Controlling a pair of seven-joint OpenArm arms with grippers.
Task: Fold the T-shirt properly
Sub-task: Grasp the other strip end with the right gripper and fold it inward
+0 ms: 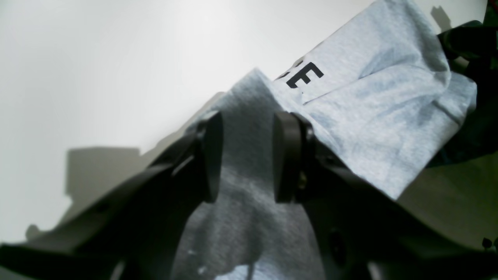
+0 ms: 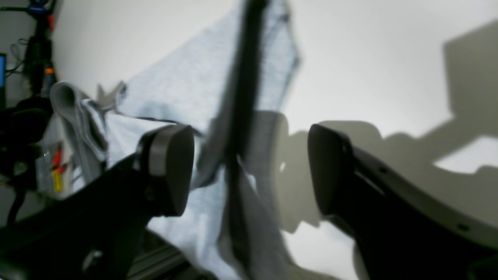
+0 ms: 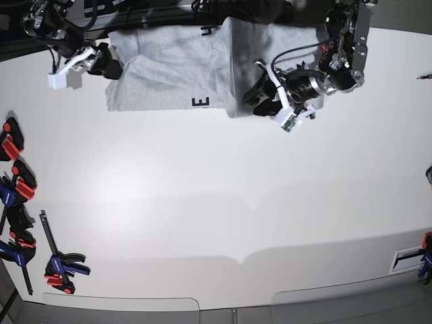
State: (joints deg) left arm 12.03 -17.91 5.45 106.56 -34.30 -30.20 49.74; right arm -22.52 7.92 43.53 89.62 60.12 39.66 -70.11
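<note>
The light heather-grey T-shirt lies crumpled and partly folded at the far edge of the white table, with a black letter E showing near its front edge. In the left wrist view the shirt fills the right side, and black lettering shows on it. My left gripper stands with jaws apart over a ridge near the middle of the shirt. My right gripper is wide open at the shirt's left edge. A blurred dark strip of the shirt stands between its fingers.
Several red, blue and black clamps lie along the table's left edge, one more at the front left and one at the right edge. Cables and dark gear sit behind the shirt.
</note>
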